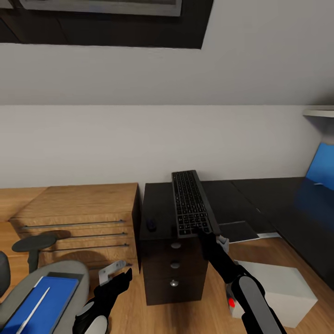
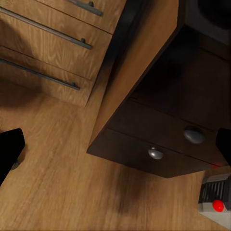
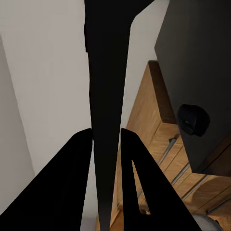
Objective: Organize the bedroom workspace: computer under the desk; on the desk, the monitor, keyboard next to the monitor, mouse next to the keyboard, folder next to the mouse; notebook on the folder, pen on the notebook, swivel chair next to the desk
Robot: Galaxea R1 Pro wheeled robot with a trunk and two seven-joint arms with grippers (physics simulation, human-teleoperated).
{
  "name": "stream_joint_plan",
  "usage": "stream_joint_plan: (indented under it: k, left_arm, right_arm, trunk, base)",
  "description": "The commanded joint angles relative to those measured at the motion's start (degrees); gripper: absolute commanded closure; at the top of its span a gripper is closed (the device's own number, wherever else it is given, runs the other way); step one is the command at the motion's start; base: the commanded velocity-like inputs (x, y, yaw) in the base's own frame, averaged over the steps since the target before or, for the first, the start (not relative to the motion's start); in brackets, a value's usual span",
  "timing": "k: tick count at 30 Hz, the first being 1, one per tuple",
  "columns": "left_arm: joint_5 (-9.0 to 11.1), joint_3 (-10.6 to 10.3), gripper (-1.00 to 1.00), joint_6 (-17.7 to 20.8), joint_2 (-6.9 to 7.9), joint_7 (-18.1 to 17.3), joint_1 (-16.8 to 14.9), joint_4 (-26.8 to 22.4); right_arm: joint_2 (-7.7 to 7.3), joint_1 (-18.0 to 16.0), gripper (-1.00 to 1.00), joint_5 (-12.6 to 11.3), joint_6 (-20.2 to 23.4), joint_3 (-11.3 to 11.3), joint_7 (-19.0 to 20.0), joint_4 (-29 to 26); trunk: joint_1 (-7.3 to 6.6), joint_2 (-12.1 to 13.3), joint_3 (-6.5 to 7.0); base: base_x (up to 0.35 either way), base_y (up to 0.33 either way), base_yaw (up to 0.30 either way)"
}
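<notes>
We saw the right gripper (image 1: 207, 235) pinching the keyboard (image 1: 192, 202) by its near end, above the black drawer cabinet (image 1: 174, 269). We saw the left gripper (image 1: 121, 279) standing open.

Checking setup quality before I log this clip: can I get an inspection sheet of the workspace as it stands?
Surface: black drawer cabinet, glossy dark top.
Job's things: keyboard over the cabinet, gripped at its near end; mouse on the cabinet top; blue folder on the swivel chair; computer on the floor; desk to the right.
Clutter: pale slim item on the folder, likely the pen.
Grippers: right tool shut on the keyboard; left tool open, low beside the cabinet.
Cables: nothing seen.
Surroundings: wooden dresser, pale wall, wood floor.
</notes>
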Motion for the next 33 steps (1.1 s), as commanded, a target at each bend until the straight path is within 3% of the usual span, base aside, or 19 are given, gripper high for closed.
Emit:
stream_joint_plan:
  k: [1, 12, 33]
  left_arm:
    - [0.2, -0.1, -1.00, 0.2, 0.05, 0.4, -0.1, -0.1]
    - [0.3, -0.1, -1.00, 0.4, 0.06, 0.1, -0.1, 0.0]
    - [0.2, -0.2, -1.00, 0.2, 0.05, 0.3, -0.1, 0.0]
  right_arm:
    - [0.02, 0.0, 1.00, -0.5, 0.2, 0.0, 0.0, 0.0]
    - [-0.05, 0.0, 1.00, -0.7, 0.3, -0.1, 0.0, 0.1]
    - [0.10, 0.0, 1.00, -0.7, 0.2, -0.1, -0.1, 0.2]
  trunk:
    - [-0.23, 0.4, 0.12]
    - [-0.23, 0.4, 0.12]
    - [-0.23, 0.4, 0.12]
  base:
    - [0.000, 0.000, 0.000]
    - [-0.048, -0.042, 0.000]
    - [-0.201, -0.268, 0.000]
